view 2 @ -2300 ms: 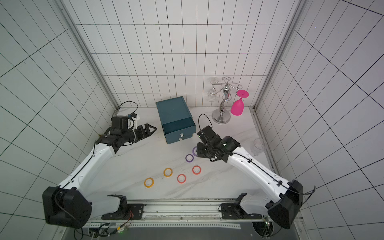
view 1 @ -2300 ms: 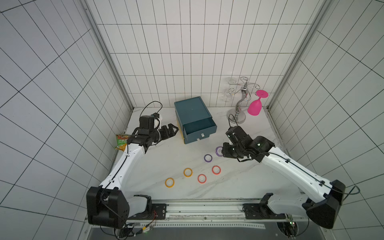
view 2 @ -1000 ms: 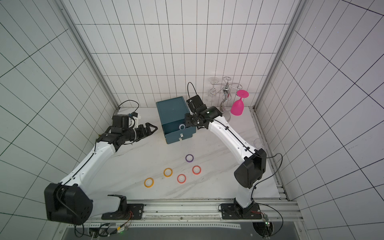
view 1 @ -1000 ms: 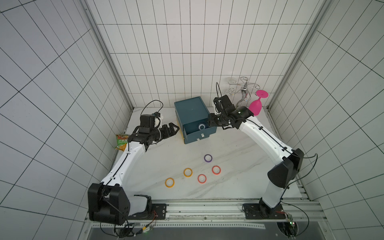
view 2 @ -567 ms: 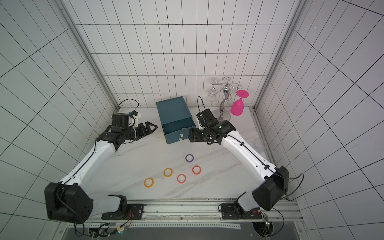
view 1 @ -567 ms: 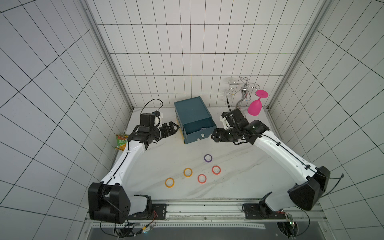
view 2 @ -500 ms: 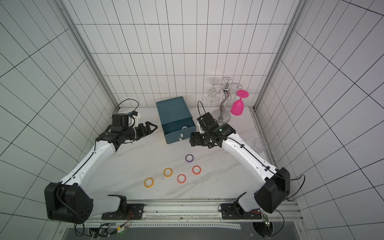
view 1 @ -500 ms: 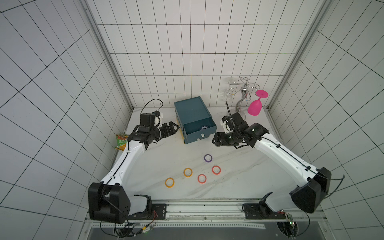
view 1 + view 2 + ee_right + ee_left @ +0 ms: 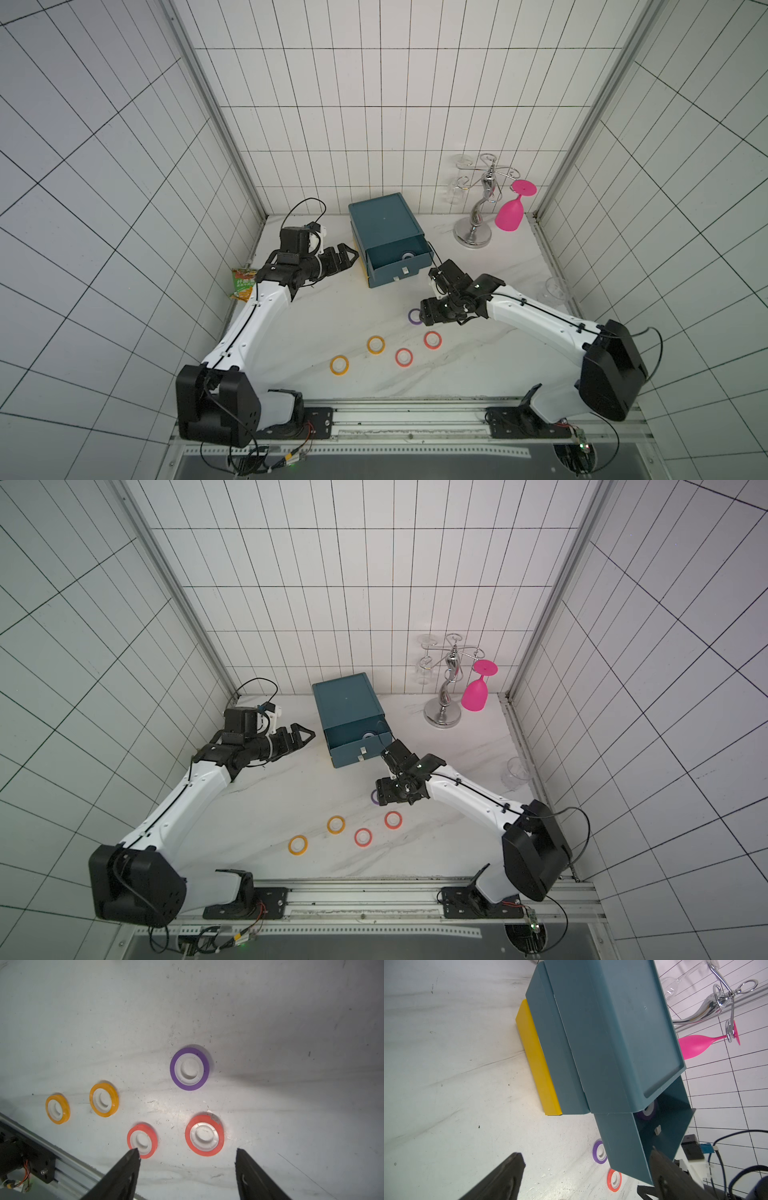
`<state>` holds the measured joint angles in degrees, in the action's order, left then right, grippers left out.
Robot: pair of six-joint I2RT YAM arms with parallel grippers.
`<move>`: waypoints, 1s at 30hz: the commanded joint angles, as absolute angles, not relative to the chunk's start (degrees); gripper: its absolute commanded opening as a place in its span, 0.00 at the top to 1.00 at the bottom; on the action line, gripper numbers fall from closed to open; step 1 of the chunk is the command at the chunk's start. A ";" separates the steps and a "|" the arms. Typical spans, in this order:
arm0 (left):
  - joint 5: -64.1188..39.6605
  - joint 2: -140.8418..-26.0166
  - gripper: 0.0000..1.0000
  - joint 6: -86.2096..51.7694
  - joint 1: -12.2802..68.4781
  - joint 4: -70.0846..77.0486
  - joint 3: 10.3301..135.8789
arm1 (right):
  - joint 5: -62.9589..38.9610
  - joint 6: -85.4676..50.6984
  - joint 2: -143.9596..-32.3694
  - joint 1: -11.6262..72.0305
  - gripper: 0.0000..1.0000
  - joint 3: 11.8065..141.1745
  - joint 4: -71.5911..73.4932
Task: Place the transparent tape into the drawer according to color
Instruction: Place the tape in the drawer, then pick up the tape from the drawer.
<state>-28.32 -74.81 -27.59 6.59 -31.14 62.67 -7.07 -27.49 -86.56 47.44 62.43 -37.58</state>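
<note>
Five flat tape rolls [image 9: 375,344] lie on the white worktop [image 9: 332,316]. The purple roll [image 9: 189,1068] sits just beside the right jaws, which are open and empty. The left jaws, wide and empty, are farther off, by the teal drawer [image 9: 399,274].

Both top views: stereo head mounted high at the front, facing down and back over the whole counter [image 9: 291,332]. They sit far off, with nearly identical framing.
Left wrist: looks along the left gripper [image 9: 586,1152], close beside the teal drawer cabinet [image 9: 612,1032].
Right wrist: looks steeply down past the right gripper [image 9: 187,1150], near the counter.
Shared by all four: the purple tape roll [image 9: 189,1068] lying on the counter.
</note>
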 commanded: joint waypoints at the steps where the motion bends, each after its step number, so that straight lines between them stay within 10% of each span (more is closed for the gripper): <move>1: -27.95 -74.58 0.02 -26.80 6.31 -31.60 63.54 | -3.92 -28.34 -89.24 47.55 0.25 61.65 -31.88; 30: -27.25 -74.11 0.02 -26.60 6.33 -32.12 63.20 | 7.20 -34.06 -101.68 48.13 0.30 60.29 -24.09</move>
<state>-27.90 -74.81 -27.42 6.59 -32.16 62.67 5.43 -33.41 -100.51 47.66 61.17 -24.25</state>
